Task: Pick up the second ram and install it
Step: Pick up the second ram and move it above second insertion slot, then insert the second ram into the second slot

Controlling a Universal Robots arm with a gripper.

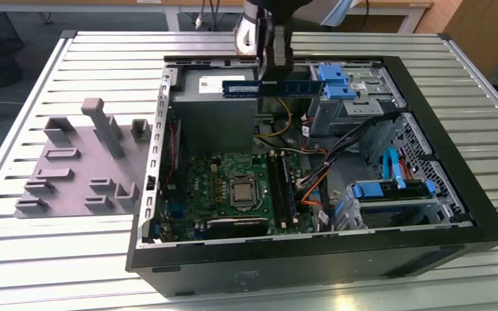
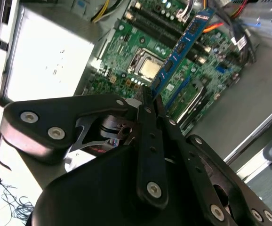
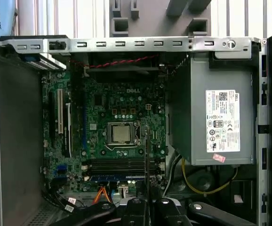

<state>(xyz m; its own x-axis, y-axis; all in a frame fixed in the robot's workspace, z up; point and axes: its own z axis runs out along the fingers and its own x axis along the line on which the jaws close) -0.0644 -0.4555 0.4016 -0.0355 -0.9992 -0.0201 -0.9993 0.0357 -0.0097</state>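
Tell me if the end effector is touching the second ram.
Touching. In the exterior view the end effector is shut near the middle of the second ram, which juts out on both sides of its grip.

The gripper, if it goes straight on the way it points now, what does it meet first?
Probably the motherboard's memory slots. The gripper, shut on the second ram, points down into the open case, and the first wrist view puts the stick over the slots, beside the power supply. Depth is unclear.
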